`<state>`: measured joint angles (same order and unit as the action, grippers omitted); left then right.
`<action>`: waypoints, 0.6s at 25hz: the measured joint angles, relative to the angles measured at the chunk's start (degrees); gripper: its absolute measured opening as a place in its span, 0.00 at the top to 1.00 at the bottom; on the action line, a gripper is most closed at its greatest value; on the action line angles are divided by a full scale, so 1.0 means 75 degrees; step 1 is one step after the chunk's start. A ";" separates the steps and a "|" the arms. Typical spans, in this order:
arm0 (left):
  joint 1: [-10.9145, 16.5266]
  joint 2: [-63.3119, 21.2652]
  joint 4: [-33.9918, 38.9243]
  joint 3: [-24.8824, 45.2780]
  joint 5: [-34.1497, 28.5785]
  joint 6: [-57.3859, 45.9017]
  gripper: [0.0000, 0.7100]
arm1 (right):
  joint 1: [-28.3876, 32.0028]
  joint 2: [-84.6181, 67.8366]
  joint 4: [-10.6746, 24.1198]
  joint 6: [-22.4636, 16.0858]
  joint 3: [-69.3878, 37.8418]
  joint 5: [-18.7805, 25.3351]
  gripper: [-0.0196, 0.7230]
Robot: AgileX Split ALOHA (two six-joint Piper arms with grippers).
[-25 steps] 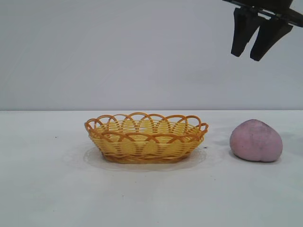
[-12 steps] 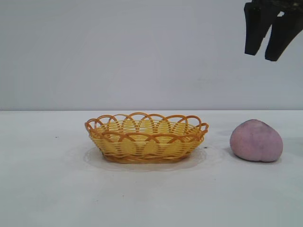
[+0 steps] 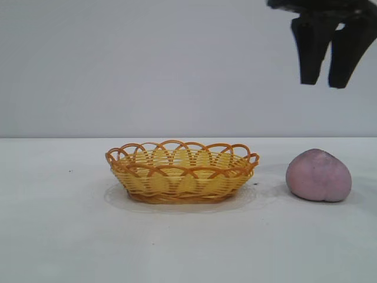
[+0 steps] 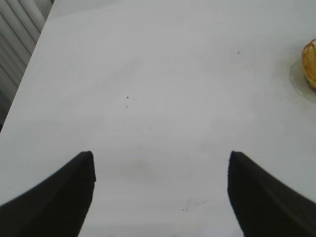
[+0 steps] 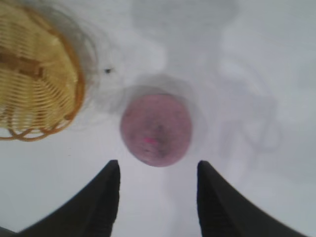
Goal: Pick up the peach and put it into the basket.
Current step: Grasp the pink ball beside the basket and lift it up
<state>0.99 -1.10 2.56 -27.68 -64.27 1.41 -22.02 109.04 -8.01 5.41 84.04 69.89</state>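
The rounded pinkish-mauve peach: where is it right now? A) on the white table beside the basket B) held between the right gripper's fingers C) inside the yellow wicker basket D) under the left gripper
A: the rounded pinkish-mauve peach rests on the white table beside the yellow wicker basket, with the open right gripper hanging above it.

White table [image 3: 59, 236] ran wide and matte, few dark specks on top. Plain grey wall [image 3: 147, 65] stood behind. Ribbed panel [image 4: 15, 44] sat past table edge.
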 joint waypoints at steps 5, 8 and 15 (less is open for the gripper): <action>0.0000 0.0000 0.0000 0.0000 0.0000 0.0000 0.25 | 0.0000 0.0000 0.0000 -0.0010 -0.0542 -0.0385 0.56; 0.0000 0.0000 0.0000 0.0000 0.0000 0.0000 0.25 | 0.0000 0.0000 0.0000 -0.0010 -0.0818 -0.0727 0.56; 0.0000 0.0000 0.0000 0.0000 0.0000 0.0000 0.25 | 0.0000 0.0415 0.0000 0.0035 -0.0869 -0.1118 0.56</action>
<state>0.99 -1.10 2.56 -27.68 -64.27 1.41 -22.02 112.16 -8.01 5.68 77.52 61.50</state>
